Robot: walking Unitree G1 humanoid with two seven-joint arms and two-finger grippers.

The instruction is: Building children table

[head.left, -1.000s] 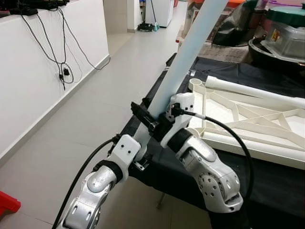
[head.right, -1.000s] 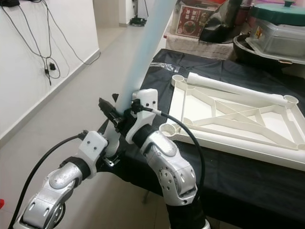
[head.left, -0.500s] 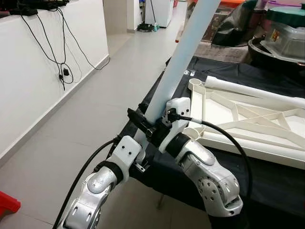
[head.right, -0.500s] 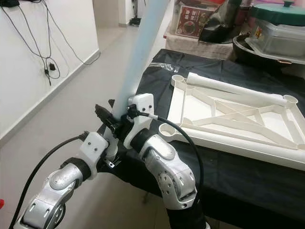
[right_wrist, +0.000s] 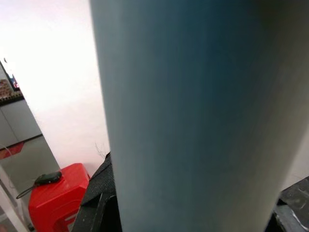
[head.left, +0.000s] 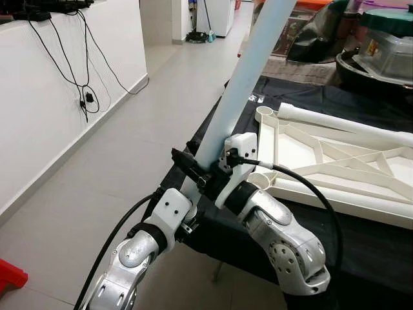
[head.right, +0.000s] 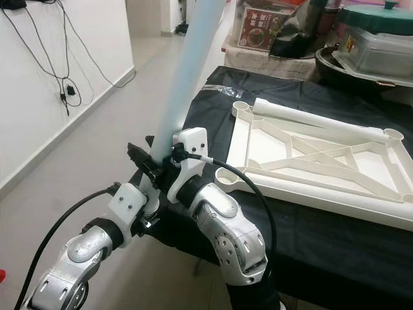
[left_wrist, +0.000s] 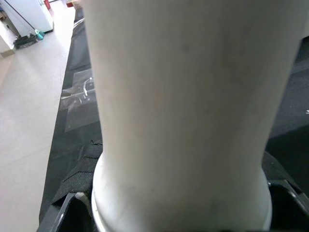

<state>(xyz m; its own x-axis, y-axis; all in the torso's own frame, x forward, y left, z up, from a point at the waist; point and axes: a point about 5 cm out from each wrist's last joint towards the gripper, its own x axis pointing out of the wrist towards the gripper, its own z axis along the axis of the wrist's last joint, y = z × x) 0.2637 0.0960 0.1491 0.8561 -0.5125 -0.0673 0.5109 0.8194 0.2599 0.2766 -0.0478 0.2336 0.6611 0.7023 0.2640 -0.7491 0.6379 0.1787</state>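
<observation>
A long pale table leg leans up and to the right over the table's near-left corner. My right gripper is shut on its lower part, with black fingers on both sides of the tube. Just below, my left gripper is shut on the leg's bottom end. Both wrist views look along the leg from close up. The white table frame lies upside down on the black cloth. Its round near-left corner socket stands empty, just right of my right wrist.
A second white leg lies along the frame's far side. Grey and green bins stand behind the table. A white wall with hanging cables runs along the left, beside open tiled floor. A red object sits at the bottom left.
Both grippers and the leg have shifted slightly left and toward me, and the leg now leans a little more upright. The left arm has dropped a bit.
</observation>
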